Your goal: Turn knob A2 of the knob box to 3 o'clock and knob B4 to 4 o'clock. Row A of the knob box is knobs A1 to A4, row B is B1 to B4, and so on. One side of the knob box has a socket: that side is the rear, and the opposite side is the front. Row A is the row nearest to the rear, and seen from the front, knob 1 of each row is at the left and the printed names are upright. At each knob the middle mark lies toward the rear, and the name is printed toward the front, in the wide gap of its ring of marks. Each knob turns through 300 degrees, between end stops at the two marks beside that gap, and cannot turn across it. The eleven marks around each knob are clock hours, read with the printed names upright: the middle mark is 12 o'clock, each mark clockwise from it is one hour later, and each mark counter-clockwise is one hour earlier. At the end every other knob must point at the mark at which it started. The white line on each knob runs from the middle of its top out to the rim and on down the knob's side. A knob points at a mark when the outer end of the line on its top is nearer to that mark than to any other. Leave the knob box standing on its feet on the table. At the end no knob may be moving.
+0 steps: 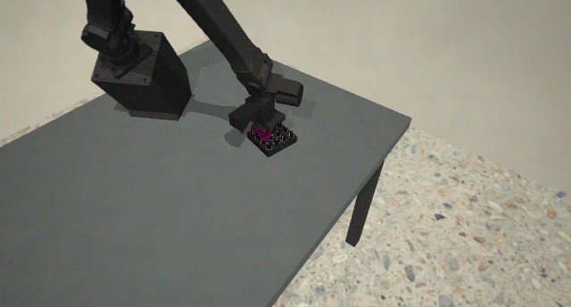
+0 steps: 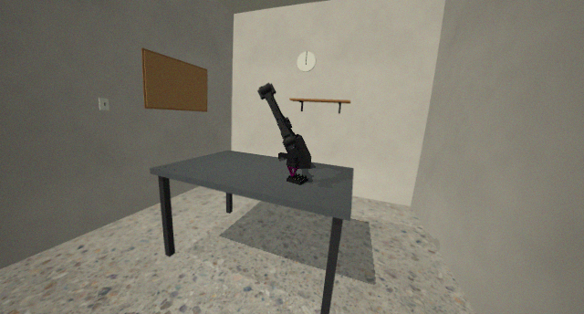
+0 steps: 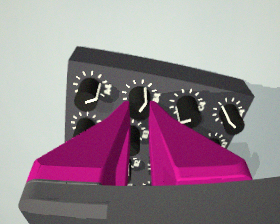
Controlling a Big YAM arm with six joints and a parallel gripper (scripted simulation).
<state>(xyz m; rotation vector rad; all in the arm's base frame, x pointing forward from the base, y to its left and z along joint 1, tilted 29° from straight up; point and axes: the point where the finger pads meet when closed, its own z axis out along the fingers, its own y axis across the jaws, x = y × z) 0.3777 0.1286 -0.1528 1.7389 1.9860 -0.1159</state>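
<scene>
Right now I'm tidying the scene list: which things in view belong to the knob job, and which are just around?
Belongs to the job:
knob box
gripper, its magenta fingers shut on a knob
table that the box stands on

Just around:
corkboard
wall clock
shelf
wall switch
</scene>
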